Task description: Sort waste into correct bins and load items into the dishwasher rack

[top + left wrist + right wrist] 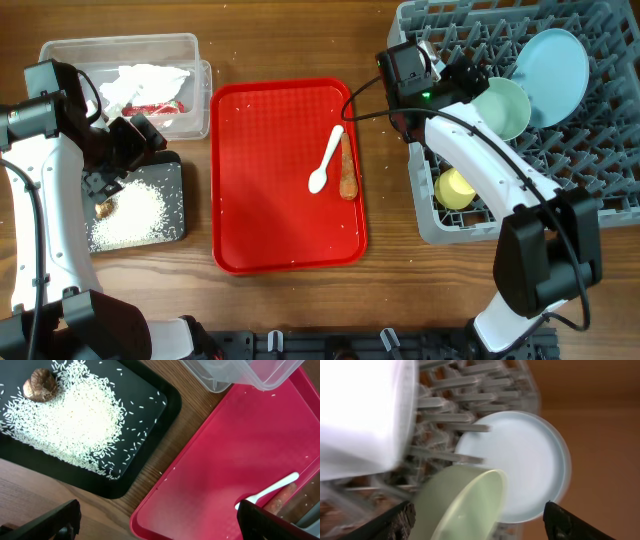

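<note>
Now, white spoon (328, 158) & carrot stick (347, 170) side by side, red tray (260, 185).

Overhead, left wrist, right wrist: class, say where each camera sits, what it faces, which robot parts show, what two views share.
Overhead: fixed above the table, facing down; red tray, rack, left arm, right arm show.
Left wrist: on the left arm, facing down at black tray, rice, white spoon; left claw open at bottom.
Right wrist: on the right arm, facing light-blue plate, pale-green bowl; right claw open at bottom.
Shared: white spoon, in overhead and left wrist.
</note>
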You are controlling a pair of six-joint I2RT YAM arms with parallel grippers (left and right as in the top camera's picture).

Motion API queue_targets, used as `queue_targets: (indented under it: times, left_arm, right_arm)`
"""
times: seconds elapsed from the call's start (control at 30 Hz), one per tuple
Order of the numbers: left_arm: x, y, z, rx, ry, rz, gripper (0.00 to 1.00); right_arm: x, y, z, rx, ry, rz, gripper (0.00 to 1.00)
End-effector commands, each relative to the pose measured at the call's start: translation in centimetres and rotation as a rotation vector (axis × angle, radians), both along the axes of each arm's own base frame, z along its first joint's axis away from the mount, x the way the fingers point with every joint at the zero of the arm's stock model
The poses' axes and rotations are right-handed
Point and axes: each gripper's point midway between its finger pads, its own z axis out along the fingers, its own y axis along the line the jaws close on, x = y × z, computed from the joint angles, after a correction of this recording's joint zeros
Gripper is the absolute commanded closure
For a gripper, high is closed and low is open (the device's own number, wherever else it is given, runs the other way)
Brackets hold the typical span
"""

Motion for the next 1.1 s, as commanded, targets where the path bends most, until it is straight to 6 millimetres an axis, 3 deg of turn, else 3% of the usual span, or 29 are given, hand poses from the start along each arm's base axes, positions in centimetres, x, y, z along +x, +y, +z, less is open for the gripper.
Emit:
queue_targets:
  times: [0.0,0.13,0.2,0.3,0.37,0.43,0.6,0.7,0.87,1.07]
  left_arm:
    - [0.2,0.0,0.6,-0.006,-0.02,0.004,0.0]
    - [0.2,0.0,0.6,-0.006,-0.02,0.004,0.0]
    - [0.2,0.0,0.6,-0.006,-0.02,0.004,0.0]
    - [0.2,0.0,0.6,-0.006,-0.02,0.004,0.0]
    - [0.2,0.0,0.6,-0.006,-0.02,0.004,0.0]
    - [0.2,0.0,0.6,-0.006,-0.02,0.004,0.0]
    - [0.2,0.0,0.6,-0.006,-0.02,0.004,0.0]
    - [0.2,0.0,0.6,-0.006,-0.02,0.004,0.0]
    - [0.2,0.0,0.6,-0.006,-0.02,0.004,0.0]
    - [0.2,0.0,0.6,-0.006,-0.02,0.004,0.0]
  right_arm:
    - [-1.3,3.0,2.5,0.396,-0.147,-0.028,0.15]
    - [-4.1,6.6,5.5,0.714,-0.13,0.052,0.15]
    - [-6.8,9.3,7.2,0.883,-0.053,0.162,0.15]
    - [-9.0,10.1,10.6,1.006,-0.088,0.223,0.19]
    - [-8.9,8.5,12.1,1.075,-0.208,0.091,0.19]
    - [-8.3,5.2,12.7,1.114,-0.36,-0.122,0.2]
    - [-8.0,-1.9,11.4,1.214,-0.601,-0.6,0.2]
    - [-7.3,-3.9,10.6,1.277,-0.588,-0.661,0.22]
    - [-8.0,-7.3,8.2,1.218,-0.558,-0.793,0.35]
    - [-8.5,-8.1,2.6,1.139,-0.393,-0.918,0.48]
